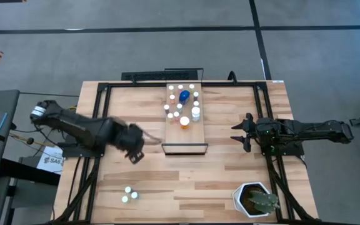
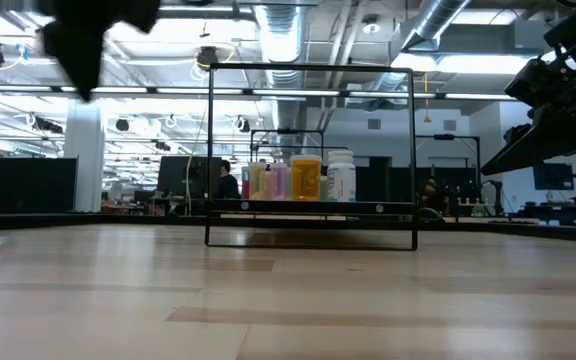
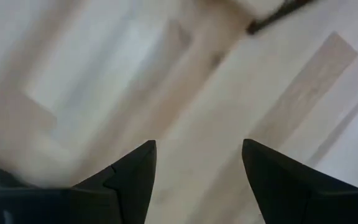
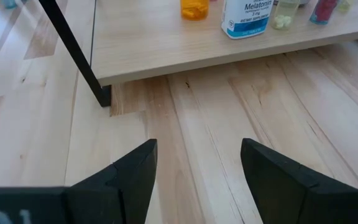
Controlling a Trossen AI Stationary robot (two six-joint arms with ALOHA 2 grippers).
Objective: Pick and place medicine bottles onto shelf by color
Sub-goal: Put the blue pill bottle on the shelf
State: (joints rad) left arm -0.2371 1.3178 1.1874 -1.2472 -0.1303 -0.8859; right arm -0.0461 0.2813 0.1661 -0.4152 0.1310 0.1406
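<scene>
The shelf (image 1: 184, 128), a light-wood board in a dark frame, lies at the table's middle. Several medicine bottles stand on its far half, among them a blue one (image 1: 184, 95), an orange one (image 1: 184, 121) and a white one (image 1: 195, 113). The low view shows them in a row (image 2: 298, 180). Three small white-capped bottles (image 1: 129, 195) stand on the table near its front left. My left gripper (image 1: 136, 154) hangs open above the table, left of the shelf's near end, nothing between its fingers (image 3: 197, 149). My right gripper (image 1: 242, 132) waits open right of the shelf (image 4: 197, 149).
A white hexagonal pot with a plant (image 1: 255, 200) stands at the table's near right corner. Dark frame rails (image 1: 99, 125) run along the table's left and right parts. Bare plank lies between the shelf's near end and the front edge.
</scene>
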